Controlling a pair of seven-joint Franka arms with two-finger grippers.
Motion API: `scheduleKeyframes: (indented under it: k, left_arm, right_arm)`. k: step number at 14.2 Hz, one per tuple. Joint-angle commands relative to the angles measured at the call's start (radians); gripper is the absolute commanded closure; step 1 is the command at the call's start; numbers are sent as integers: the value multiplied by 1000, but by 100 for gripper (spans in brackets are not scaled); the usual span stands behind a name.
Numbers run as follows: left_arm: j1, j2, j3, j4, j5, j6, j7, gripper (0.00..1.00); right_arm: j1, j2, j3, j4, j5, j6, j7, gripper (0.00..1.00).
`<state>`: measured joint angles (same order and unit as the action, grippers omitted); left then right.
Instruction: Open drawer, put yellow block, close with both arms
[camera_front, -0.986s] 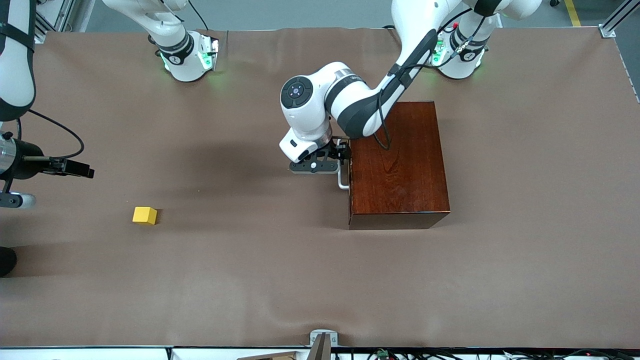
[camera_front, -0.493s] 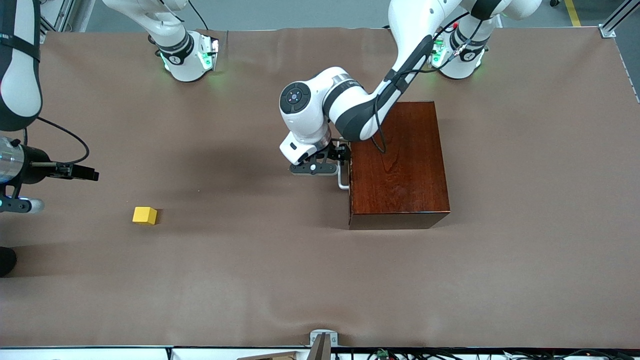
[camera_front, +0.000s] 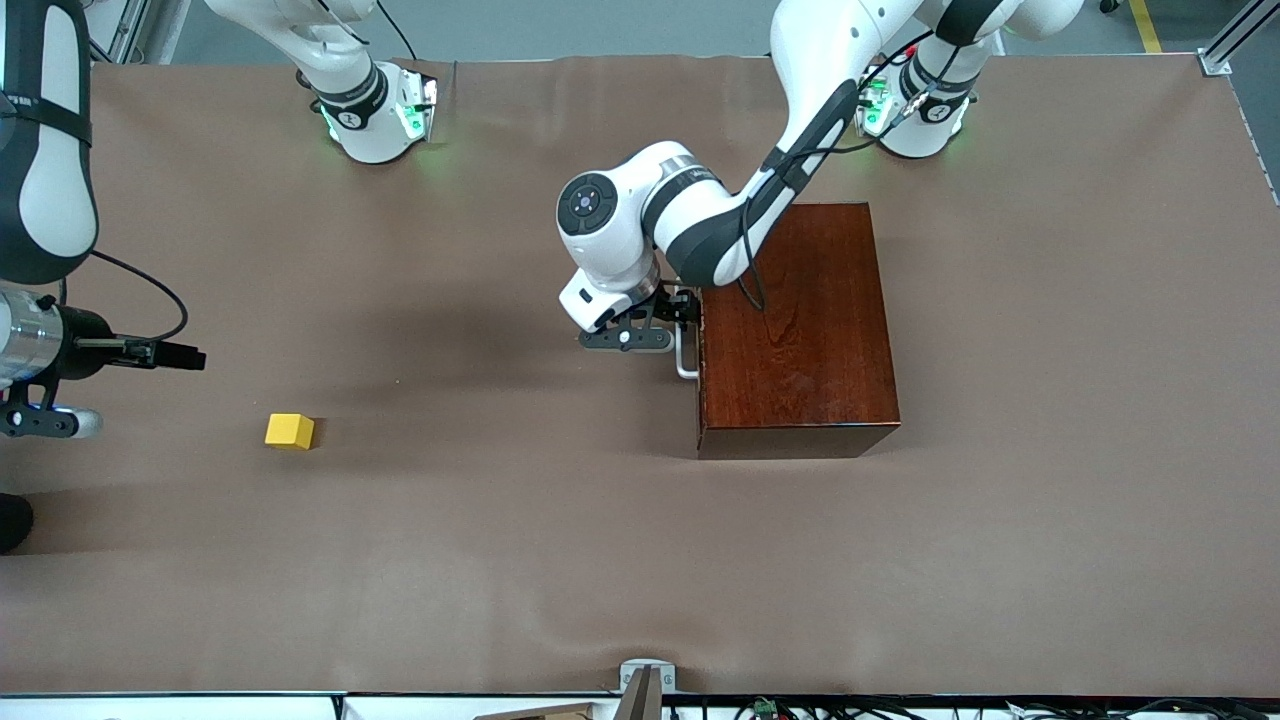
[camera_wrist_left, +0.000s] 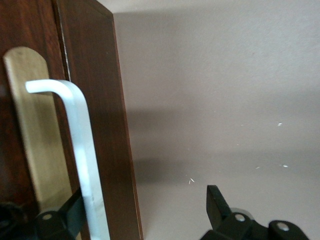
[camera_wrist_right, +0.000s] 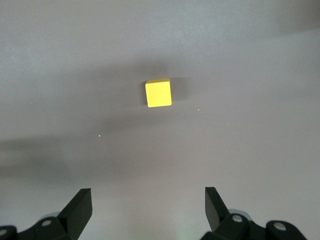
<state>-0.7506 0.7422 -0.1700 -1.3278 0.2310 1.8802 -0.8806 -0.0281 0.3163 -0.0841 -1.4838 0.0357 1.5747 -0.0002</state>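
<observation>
While the drawer (camera_front: 699, 340) of the reddish-brown box (camera_front: 797, 330) sits closed, the left gripper (camera_front: 672, 318) spreads its fingers (camera_wrist_left: 219, 205) open around the white loop handle (camera_wrist_left: 82, 150). Over bare surface (camera_front: 500, 520), the right gripper (camera_wrist_right: 147, 212) hangs wide open and empty near the yellow block (camera_front: 289, 431), toward the right arm's end.

The right gripper (camera_front: 190, 355) has drifted a little farther over the table, toward the yellow block (camera_front: 289, 431).
</observation>
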Motion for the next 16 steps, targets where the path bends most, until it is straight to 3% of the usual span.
scheduleKeyframes:
  k: [1, 16]
  left_arm:
    - [-6, 9, 7, 19, 25, -13, -5, 0]
    - [-41, 20, -3, 32, 13, 165, -84, 0]
  right_arm:
    - [-13, 17, 9, 13, 6, 2, 6, 0]
    - [-16, 81, 9, 13, 6, 45, 6, 0]
